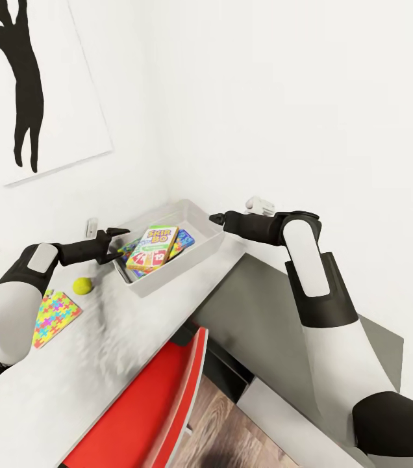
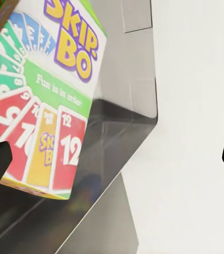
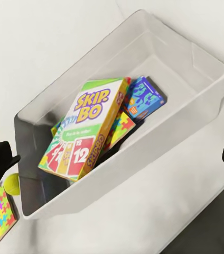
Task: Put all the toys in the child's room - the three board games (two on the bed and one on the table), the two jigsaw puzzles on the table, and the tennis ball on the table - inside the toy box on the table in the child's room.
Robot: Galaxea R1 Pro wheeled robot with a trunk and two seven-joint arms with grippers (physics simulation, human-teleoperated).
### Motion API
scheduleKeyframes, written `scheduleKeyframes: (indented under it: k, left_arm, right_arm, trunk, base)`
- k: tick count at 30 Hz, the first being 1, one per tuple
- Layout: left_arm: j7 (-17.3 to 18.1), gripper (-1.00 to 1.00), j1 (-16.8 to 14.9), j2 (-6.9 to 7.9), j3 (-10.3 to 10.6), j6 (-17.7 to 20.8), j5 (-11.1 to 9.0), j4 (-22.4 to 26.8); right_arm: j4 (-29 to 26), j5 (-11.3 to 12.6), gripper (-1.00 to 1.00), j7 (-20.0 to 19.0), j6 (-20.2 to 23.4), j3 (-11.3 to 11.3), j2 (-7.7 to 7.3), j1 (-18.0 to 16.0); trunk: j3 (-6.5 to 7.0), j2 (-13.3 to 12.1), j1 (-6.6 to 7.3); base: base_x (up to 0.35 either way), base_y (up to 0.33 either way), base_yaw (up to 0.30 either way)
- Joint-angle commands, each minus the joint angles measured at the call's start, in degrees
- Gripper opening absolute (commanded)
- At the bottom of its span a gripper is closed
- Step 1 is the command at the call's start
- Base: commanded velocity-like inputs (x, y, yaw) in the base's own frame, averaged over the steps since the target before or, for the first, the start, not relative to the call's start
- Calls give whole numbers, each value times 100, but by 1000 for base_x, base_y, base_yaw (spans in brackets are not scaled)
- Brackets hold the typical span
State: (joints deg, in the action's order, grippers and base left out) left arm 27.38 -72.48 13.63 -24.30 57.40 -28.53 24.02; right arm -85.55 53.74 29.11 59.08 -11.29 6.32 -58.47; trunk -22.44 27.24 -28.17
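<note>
- We see the toy box (image 1: 203, 250), a pale grey open tray, standing on the white tabletop (image 1: 102, 364) close to the wall corner.
- Inside it the Skip-Bo game (image 1: 152, 247) lies on top, tilted, with one end leaning up on the things under it (its printed face is turned upward).
- Under and beside it we see a blue game box (image 3: 143, 98), and a colourful jigsaw puzzle (image 3: 120, 128) is partly covered by the Skip-Bo game.
- The tennis ball (image 1: 82, 285) is yellow-green and rests on the tabletop outside the toy box, near its left end.
- A second jigsaw puzzle (image 1: 54, 316), flat and many-coloured, lies on the tabletop just beside the ball, nearer to us.
- The left gripper (image 1: 117, 246) is at the left end of the toy box, with its fingers spread and nothing between them; in the left wrist view the Skip-Bo game (image 2: 43, 100) is very close in front of it.
- The right gripper (image 1: 217, 218) hangs over the right rim of the toy box; its fingers are also spread apart, as the right wrist view shows, and it holds nothing.
- A red chair (image 1: 148, 403) stands at the tabletop's edge, and a black-and-white picture (image 1: 31, 84) hangs on the left wall.
</note>
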Motion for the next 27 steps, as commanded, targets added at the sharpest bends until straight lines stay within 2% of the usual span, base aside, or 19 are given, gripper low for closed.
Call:
scheduleKeyframes:
  k: [1, 14, 27]
  left_arm:
    - [43, 100, -7, -2, -39, 31, 50, -1]
    - [49, 100, -3, 6, -33, 41, 54, 61]
    - [41, 100, -3, 0, -31, 12, 59, 109]
  right_arm:
    - [-1, 55, 100, 60, 10, 4, 1, -6]
    - [11, 49, 100, 69, 3, 13, 1, -6]
    - [22, 43, 100, 69, -2, 13, 1, -6]
  trunk:
    - [-9, 9, -3]
    - [-9, 9, -3]
    - [-9, 9, -3]
  base:
    - [0, 0, 0]
    - [-15, 6, 1]
    - [-7, 4, 69]
